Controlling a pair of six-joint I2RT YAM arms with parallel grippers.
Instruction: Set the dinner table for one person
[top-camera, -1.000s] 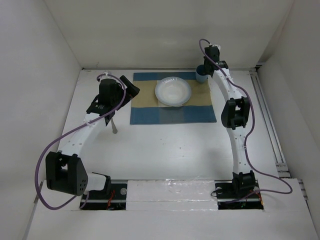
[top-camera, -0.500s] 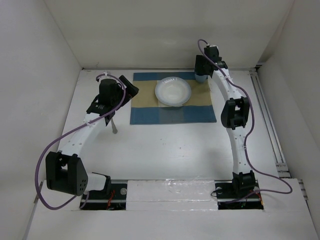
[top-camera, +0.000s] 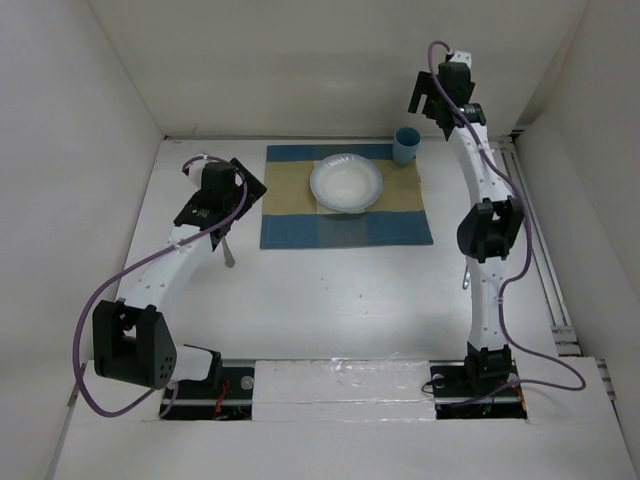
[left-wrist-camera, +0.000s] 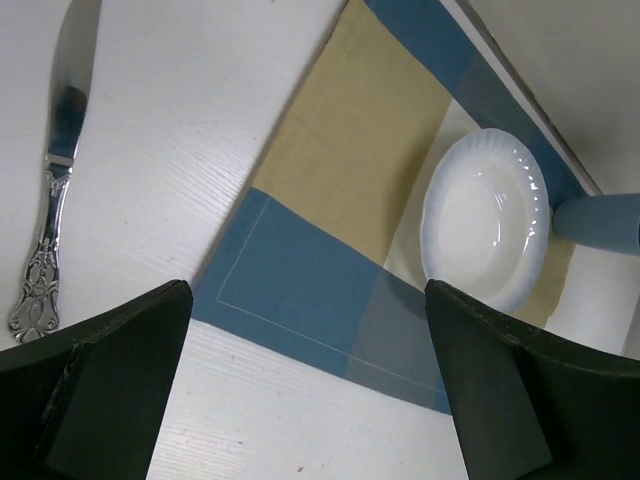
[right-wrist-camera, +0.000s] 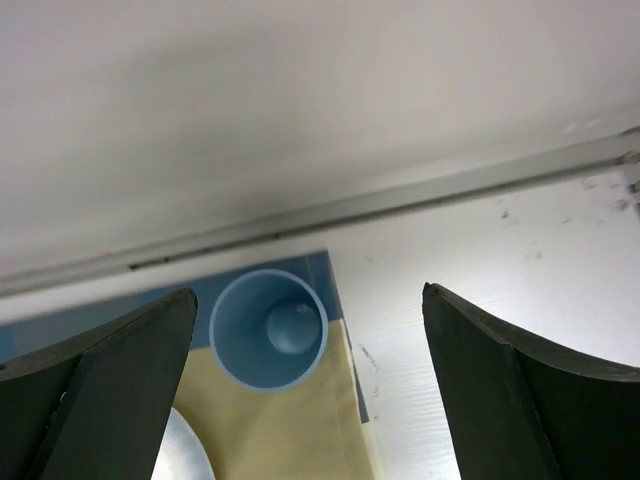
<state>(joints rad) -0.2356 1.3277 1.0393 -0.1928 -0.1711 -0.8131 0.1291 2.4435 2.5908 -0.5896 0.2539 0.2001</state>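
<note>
The white dinner table (top-camera: 330, 300) carries a blue-and-tan placemat (top-camera: 345, 200). A white bowl (top-camera: 346, 184) sits on the mat's far half. A blue cup (top-camera: 406, 146) stands upright on its far right corner. My right gripper (top-camera: 428, 100) hangs open above and just behind the cup. From the right wrist I look down into the empty cup (right-wrist-camera: 268, 328), apart from both fingers. My left gripper (top-camera: 252, 183) is open over the mat's left edge, nothing in it. A silver knife (top-camera: 229, 250) lies on the table left of the mat, also visible as the knife (left-wrist-camera: 55, 170) from the left wrist.
White walls close the table at the back and both sides. A metal rail (top-camera: 535, 250) runs along the right edge. A small silvery object (top-camera: 466, 280) shows beside the right arm's forearm. The left wrist view also catches the bowl (left-wrist-camera: 487, 222) and the cup (left-wrist-camera: 600, 222).
My right gripper opened, let go of the blue cup and rose up and back from it. The cup stays on the mat's corner. My left gripper shifted slightly left.
</note>
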